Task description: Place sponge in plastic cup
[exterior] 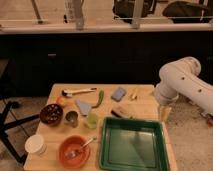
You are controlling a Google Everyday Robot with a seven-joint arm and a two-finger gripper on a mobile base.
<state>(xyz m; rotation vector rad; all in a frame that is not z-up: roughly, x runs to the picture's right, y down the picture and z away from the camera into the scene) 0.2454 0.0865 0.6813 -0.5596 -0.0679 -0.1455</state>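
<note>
From beside the bench (145,102), our gripper (164,113), whose state we cannot tell, should approach the sponge (119,93) squarely from above.

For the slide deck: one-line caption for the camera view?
Tabletop scene: sponge and plastic cup sit apart on the wooden table; the end effector hangs beside the table's right edge.

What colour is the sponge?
The sponge is blue-grey, camera view; the hand hangs beside the right edge of the table.
</note>
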